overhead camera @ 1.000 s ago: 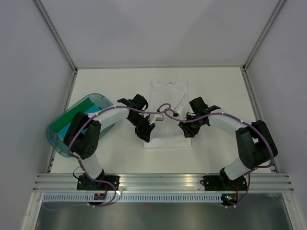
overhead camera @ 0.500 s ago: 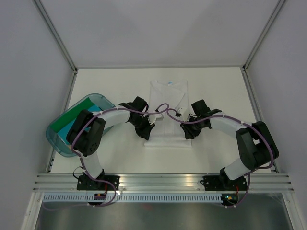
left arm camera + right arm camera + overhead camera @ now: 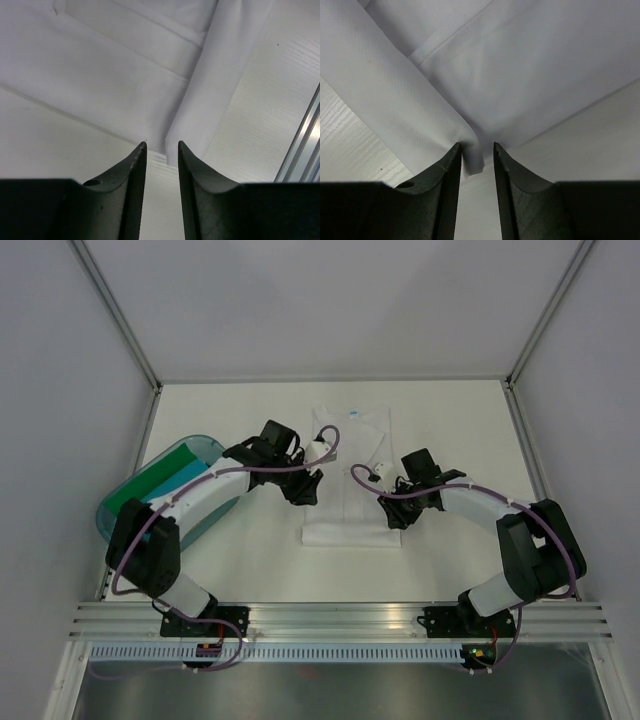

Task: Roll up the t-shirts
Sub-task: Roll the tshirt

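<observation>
Top external view: the white t-shirt [image 3: 350,455] lies flat on the table [image 3: 455,430], about midway between the side walls. Its small blue neck label [image 3: 354,411] is at the shirt's far end, and its near hem is turned over into a narrow fold [image 3: 350,536].

The left gripper [image 3: 306,492] is at the shirt's left edge, a little above that fold. The right gripper [image 3: 393,520] is at the shirt's right edge, close to the fold's right end. Both arms bend in towards the shirt from either side.

Well to the left of the shirt sits a teal tub [image 3: 110,525]. A green roll [image 3: 138,492] and a light blue roll [image 3: 185,472] lie side by side in it.

From the left wrist, the left gripper [image 3: 161,147] has its two dark fingers [image 3: 132,175] close together with a slim gap. The corner of the shirt's [image 3: 100,75] folded band [image 3: 220,75] comes right to their tips. I cannot tell whether any cloth is actually nipped there. An aluminium rail [image 3: 305,140] shows off beyond the shirt's edge.

From the right wrist, the right gripper [image 3: 476,147] has its fingers [image 3: 449,180] drawn nearly together. A pucker of the shirt's [image 3: 530,75] cloth sits at the gap, but it is not yet pinching the shirt's folded edge [image 3: 380,90]. The fabric creases outward from that spot.
</observation>
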`<action>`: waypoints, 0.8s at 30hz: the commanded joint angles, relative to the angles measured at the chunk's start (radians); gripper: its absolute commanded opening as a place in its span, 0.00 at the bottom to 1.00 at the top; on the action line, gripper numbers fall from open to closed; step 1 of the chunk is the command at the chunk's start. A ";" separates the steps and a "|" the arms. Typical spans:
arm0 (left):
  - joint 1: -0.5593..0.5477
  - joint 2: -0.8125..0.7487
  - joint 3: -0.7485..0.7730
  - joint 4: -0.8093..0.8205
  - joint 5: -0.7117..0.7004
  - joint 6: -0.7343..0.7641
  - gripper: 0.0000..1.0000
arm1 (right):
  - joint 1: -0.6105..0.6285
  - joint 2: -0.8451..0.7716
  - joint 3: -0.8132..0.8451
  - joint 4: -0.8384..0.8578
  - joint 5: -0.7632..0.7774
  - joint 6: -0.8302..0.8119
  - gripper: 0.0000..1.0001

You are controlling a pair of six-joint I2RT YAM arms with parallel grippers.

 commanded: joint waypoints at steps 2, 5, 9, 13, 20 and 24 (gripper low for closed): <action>-0.041 -0.195 -0.245 0.152 -0.017 0.040 0.39 | -0.004 -0.044 -0.014 0.030 0.005 0.016 0.39; -0.173 -0.312 -0.426 0.359 -0.251 0.156 0.47 | -0.003 -0.047 -0.016 0.035 -0.007 0.018 0.39; -0.284 -0.343 -0.549 0.556 -0.415 0.235 0.53 | -0.004 -0.044 -0.013 0.038 -0.013 0.036 0.39; -0.333 -0.321 -0.598 0.580 -0.458 0.271 0.54 | -0.003 -0.035 -0.008 0.028 -0.007 0.038 0.39; -0.353 -0.269 -0.641 0.599 -0.424 0.316 0.52 | -0.004 -0.054 0.022 0.009 -0.010 0.046 0.39; -0.353 -0.237 -0.623 0.550 -0.392 0.296 0.52 | -0.004 -0.104 0.096 -0.030 0.016 0.018 0.40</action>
